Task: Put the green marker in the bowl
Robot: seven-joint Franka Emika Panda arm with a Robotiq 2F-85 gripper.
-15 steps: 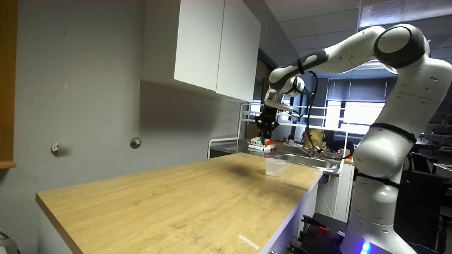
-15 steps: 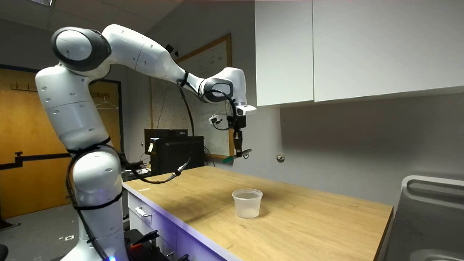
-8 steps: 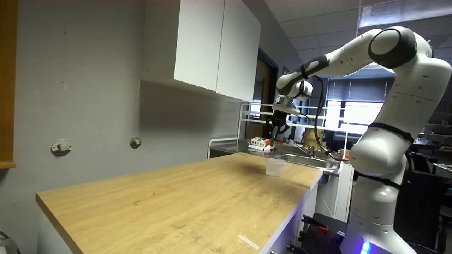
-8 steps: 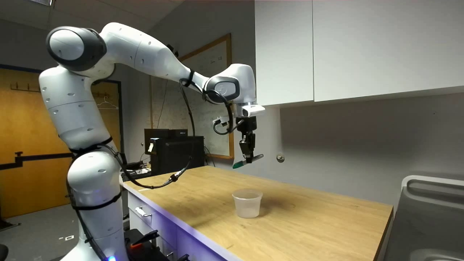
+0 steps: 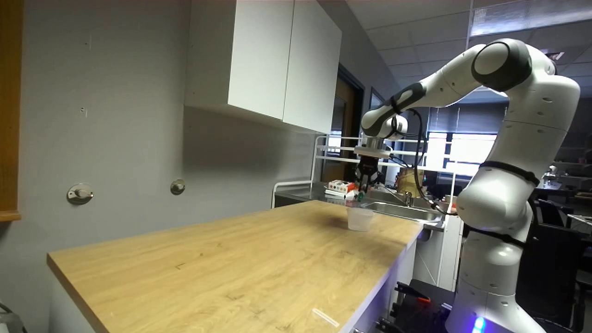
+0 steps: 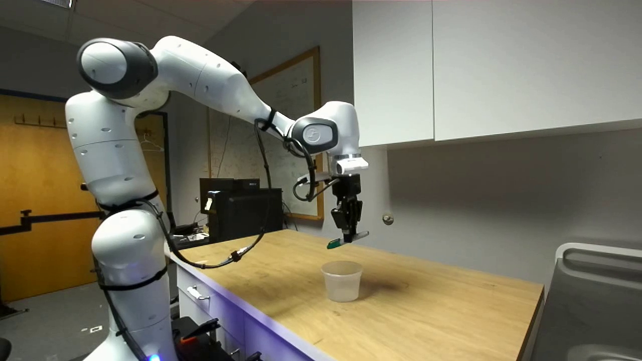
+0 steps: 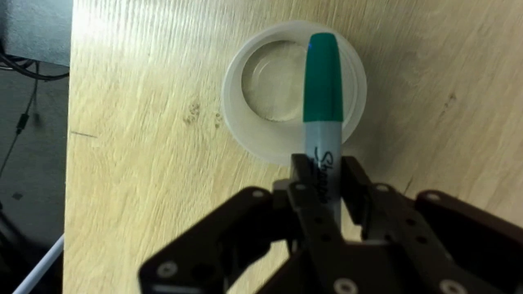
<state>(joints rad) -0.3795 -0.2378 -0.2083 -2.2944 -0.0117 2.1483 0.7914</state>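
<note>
One green marker, one bowl, one tool and one arm were in your view. You had the tool gripping the marker, its two fingers pinching the grey barrel, one on each side. Your marker hung above the bowl, with a gap between it and the rim in both exterior views; in the wrist view its cap end overlapped the bowl's opening, right of the bowl's middle. Two cabinet doors stood higher than the bowl, and one sink lay beyond it in an exterior view.

You had bare worktop on every side of the bowl. In the wrist view the worktop's straight edge ran left of the bowl, well apart from it, with dark cables past that edge.

Your bowl was round, cloudy and slightly see-through, standing upright and narrowing toward its base. Pale wood grain covered the worktop, with small dark marks just left of the bowl in the wrist view. Your marker was thin, with a smooth, tapering green cap and black lettering; in an exterior view it sloped, cap end lower.
</note>
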